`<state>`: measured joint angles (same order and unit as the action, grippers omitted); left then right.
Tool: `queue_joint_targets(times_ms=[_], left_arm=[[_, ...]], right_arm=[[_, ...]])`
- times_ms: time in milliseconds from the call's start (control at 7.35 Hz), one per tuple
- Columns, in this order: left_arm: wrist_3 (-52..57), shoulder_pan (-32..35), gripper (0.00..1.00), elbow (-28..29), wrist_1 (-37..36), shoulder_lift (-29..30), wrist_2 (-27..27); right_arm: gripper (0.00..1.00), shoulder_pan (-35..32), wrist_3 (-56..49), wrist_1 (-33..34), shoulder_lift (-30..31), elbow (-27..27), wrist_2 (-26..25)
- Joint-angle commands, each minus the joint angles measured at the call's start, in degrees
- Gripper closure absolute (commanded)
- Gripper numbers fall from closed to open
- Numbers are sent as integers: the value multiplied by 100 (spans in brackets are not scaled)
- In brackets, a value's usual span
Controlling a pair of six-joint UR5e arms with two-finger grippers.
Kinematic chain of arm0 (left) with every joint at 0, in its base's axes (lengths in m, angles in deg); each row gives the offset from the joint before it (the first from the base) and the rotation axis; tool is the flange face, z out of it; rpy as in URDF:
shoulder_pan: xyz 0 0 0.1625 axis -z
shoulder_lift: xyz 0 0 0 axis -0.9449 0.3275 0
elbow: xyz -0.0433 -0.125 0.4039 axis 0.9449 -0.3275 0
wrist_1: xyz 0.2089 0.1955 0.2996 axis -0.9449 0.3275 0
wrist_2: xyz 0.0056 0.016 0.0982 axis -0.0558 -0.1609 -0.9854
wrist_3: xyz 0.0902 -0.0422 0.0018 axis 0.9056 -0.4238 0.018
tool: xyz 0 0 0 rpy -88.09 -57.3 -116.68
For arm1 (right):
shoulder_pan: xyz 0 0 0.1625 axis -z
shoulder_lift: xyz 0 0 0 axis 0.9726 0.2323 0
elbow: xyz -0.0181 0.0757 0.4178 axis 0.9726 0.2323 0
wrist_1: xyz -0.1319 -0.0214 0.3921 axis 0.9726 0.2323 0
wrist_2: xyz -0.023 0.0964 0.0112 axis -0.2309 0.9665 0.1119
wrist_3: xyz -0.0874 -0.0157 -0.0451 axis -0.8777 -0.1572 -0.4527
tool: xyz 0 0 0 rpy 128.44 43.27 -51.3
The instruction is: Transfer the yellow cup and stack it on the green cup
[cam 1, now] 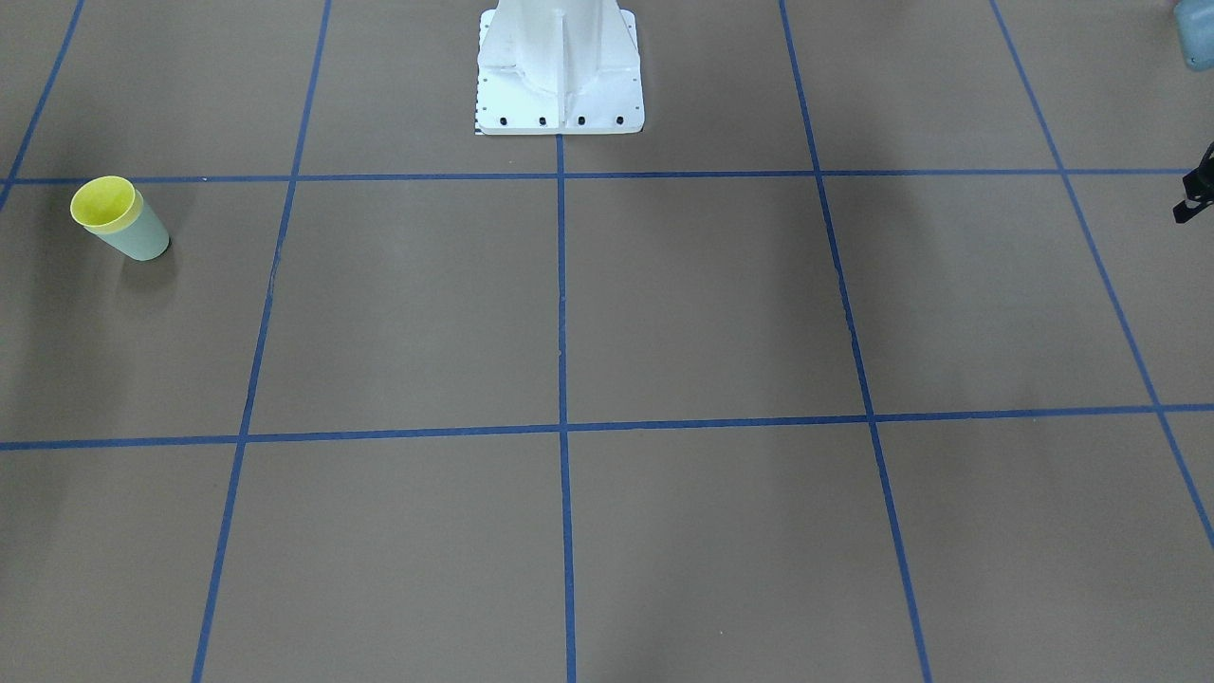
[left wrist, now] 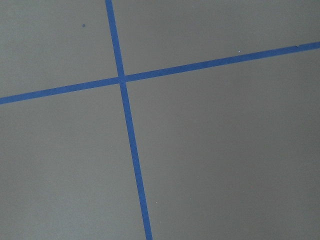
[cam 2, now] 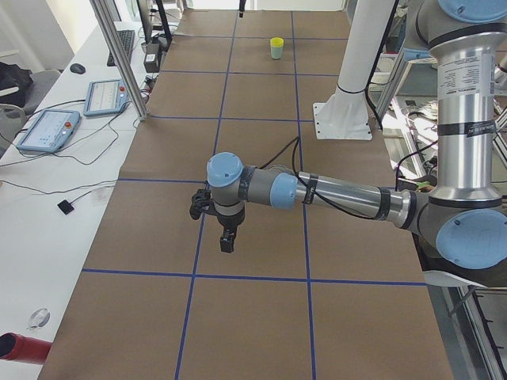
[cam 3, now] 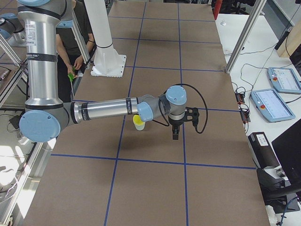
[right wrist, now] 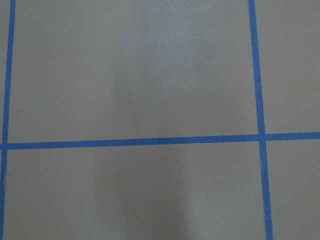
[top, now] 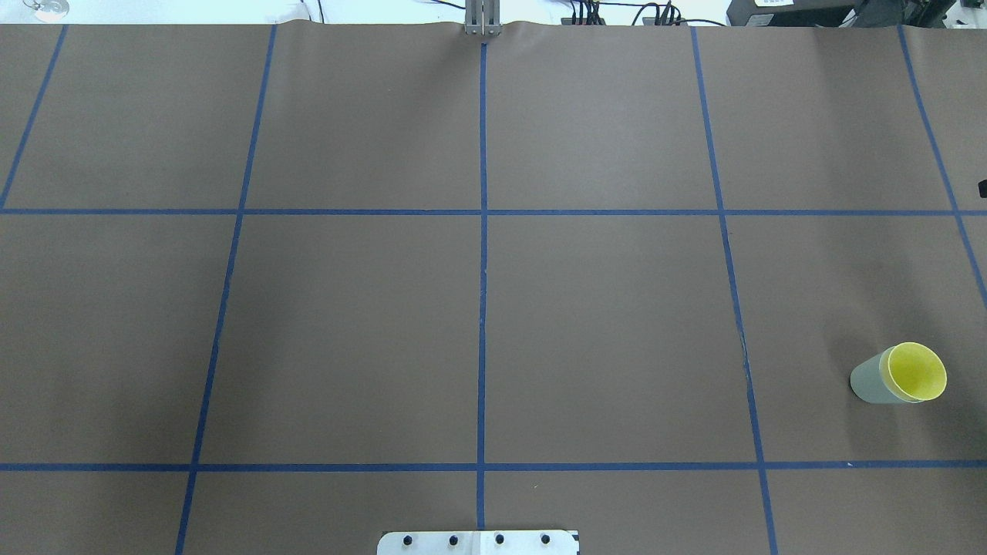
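Observation:
The yellow cup (cam 1: 102, 202) sits nested inside the green cup (cam 1: 140, 239), upright on the brown table at my right end. The yellow cup (top: 916, 371) and green cup (top: 867, 381) also show in the overhead view. My right gripper (cam 3: 175, 134) hangs above the table just beyond the stacked cups (cam 3: 139, 123), apart from them. My left gripper (cam 2: 227, 241) hangs above the table at the opposite end, far from the cups (cam 2: 276, 47). Both point down and hold nothing. I cannot tell whether either is open or shut. The wrist views show only table and tape.
The white robot pedestal (cam 1: 560, 76) stands at the table's back middle. Blue tape lines (top: 483, 270) grid the brown surface. A person (cam 3: 70, 42) stands behind the robot. Teach pendants (cam 3: 282, 80) lie on the side benches.

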<state>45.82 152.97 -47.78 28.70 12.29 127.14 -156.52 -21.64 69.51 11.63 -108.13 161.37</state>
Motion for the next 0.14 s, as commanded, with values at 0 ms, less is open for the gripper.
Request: queue_joint_targets(times_ms=[0], left_arm=[[-1, 18, 0, -110, -24, -31, -30]], right_arm=[[0, -3, -2, 14, 15, 23, 82]])
